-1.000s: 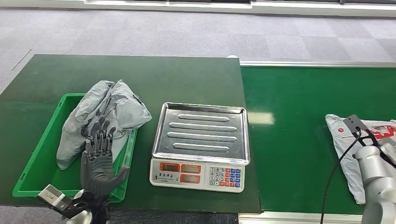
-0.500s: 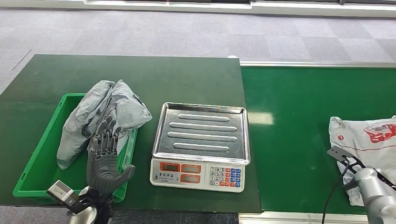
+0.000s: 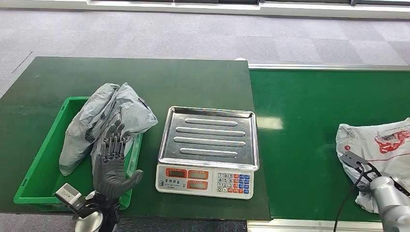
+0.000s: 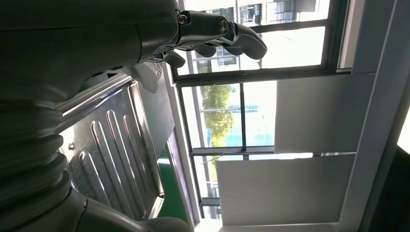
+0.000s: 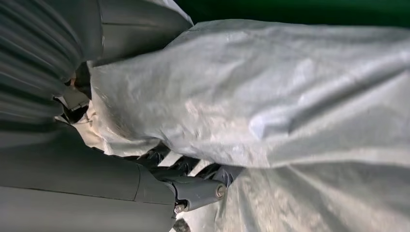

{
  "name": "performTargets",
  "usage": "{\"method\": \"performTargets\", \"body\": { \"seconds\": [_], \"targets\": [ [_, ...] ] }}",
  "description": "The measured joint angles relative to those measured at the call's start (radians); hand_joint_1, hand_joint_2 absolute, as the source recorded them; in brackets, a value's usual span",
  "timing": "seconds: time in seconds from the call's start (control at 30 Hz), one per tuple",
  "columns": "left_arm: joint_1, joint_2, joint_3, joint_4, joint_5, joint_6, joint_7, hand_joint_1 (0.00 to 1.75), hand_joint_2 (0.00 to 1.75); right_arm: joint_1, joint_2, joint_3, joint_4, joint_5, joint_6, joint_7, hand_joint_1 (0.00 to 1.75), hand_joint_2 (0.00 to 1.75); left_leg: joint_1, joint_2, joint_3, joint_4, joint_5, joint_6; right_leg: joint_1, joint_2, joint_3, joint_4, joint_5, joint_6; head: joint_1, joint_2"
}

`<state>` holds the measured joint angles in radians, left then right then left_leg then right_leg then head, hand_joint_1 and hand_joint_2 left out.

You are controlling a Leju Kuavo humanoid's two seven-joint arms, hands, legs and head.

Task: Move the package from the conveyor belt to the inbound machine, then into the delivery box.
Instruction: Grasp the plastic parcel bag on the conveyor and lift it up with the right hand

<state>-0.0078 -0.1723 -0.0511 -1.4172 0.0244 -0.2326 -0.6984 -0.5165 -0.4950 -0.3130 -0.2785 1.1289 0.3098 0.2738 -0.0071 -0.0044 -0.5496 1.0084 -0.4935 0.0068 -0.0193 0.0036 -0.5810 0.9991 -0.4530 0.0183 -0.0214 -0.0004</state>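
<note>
Right hand [image 5: 159,183] has its fingers curled into the white package [image 3: 382,150] on the conveyor belt [image 3: 309,140], right of the scale [image 3: 208,150]. Left hand [image 3: 112,166] is spread, holding nothing, over the green bin [image 3: 36,174] with a grey bag [image 3: 109,118], left of the scale.

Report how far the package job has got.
Done: a grey package lies in the green box. In hand: the right hand closes on the white package on the conveyor belt. Left: weighing on the empty scale, then boxing.
</note>
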Motion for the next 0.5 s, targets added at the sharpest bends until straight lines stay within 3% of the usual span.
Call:
{"method": "performTargets", "body": {
  "seconds": [0.1, 0.27, 0.5],
  "targets": [
    [0.000, 0.001, 0.000, 0.000, 0.000, 0.003, 0.000, 0.00, 1.75, -0.001, -0.001, -0.003, 0.000, 0.008, -0.030, -0.017, 1.75, 1.75, 0.000, 0.000, 0.001, 0.000, 0.000, 0.000, 0.000, 0.000, 0.002, 0.000, 0.000, 0.000, 0.000, 0.000],
    [0.008, 0.001, 0.000, -0.018, 0.000, 0.012, 0.004, 0.00, 1.75, -0.012, 0.011, -0.005, 0.000, 0.039, -0.163, -0.107, 1.75, 1.75, 0.000, 0.000, -0.005, 0.000, -0.001, 0.001, 0.000, 0.000, 0.001, 0.000, 0.000, 0.000, 0.000, 0.000],
    [0.025, 0.001, 0.000, -0.040, 0.000, 0.015, 0.010, 0.00, 1.75, -0.061, 0.033, -0.005, -0.002, 0.067, -0.252, -0.203, 1.75, 1.75, 0.000, -0.001, -0.001, 0.000, 0.000, 0.000, 0.000, -0.001, 0.000, 0.001, 0.000, 0.000, 0.000, 0.000]
  ]
}}
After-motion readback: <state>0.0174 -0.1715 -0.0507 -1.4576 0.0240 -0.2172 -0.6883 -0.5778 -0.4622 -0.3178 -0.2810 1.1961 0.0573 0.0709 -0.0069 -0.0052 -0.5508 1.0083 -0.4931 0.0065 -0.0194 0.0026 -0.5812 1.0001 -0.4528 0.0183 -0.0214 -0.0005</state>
